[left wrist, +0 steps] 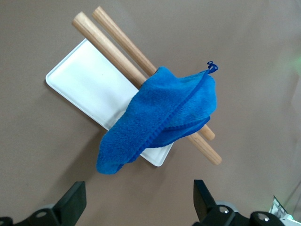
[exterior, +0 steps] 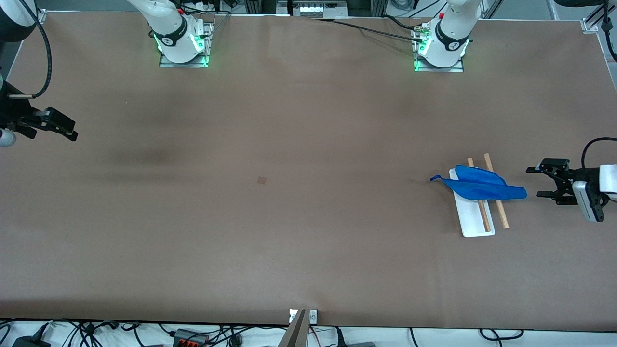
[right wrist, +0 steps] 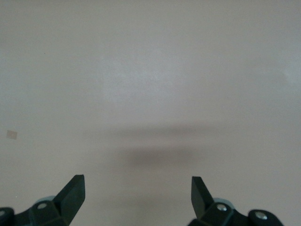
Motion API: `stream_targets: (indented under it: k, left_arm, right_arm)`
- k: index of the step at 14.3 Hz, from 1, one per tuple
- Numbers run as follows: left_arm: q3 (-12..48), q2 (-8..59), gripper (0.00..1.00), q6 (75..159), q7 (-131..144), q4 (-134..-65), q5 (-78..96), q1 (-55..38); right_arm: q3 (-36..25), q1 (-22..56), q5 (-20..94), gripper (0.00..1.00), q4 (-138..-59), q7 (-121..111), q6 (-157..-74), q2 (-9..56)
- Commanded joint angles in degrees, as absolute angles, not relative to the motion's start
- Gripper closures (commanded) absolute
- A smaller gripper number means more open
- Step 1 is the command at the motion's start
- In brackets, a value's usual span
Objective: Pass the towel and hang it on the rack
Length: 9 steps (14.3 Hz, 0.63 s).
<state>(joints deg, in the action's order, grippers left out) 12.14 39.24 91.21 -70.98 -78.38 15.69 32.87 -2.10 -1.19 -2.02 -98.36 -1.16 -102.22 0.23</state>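
Observation:
The royal-blue towel (exterior: 482, 185) hangs draped across the two light-wood dowel bars of the rack (exterior: 475, 221), which has a white tray base and stands toward the left arm's end of the table. In the left wrist view the towel (left wrist: 160, 117) lies over both bars above the white tray (left wrist: 84, 84), its loop tag sticking out. My left gripper (exterior: 534, 181) is open and empty, beside the rack at the table's end; its jaws stand wide apart (left wrist: 138, 200). My right gripper (exterior: 72, 131) is open and empty over bare table at the right arm's end (right wrist: 138, 193).
The brown table (exterior: 289, 217) carries a small darker square mark (exterior: 261, 180) near its middle. The arm bases stand along the table's edge farthest from the front camera. Cables lie past the nearest edge.

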Motion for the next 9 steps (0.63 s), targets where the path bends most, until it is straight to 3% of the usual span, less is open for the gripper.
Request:
stream_targets:
  k: [1, 4, 9]
  left_arm:
    - [12.2, 39.4, 0.00, 87.5, -70.1, -75.8, 14.2, 32.8]
    - [11.6, 38.8, 0.00, 83.5, -66.6, -72.1, 14.2, 32.8]
    - [12.5, 38.6, 0.00, 67.3, -52.1, -56.3, 11.7, 30.3]
  right_arm:
    - [-1.8, -0.8, -1.7, 0.00, -97.4, -2.3, -101.1, 0.1]
    - [-1.8, -0.2, -1.9, 0.00, -97.1, -2.3, -101.0, -0.1]
    - [-0.1, -2.0, -1.9, 0.00, -97.1, -2.3, -100.8, 0.0]
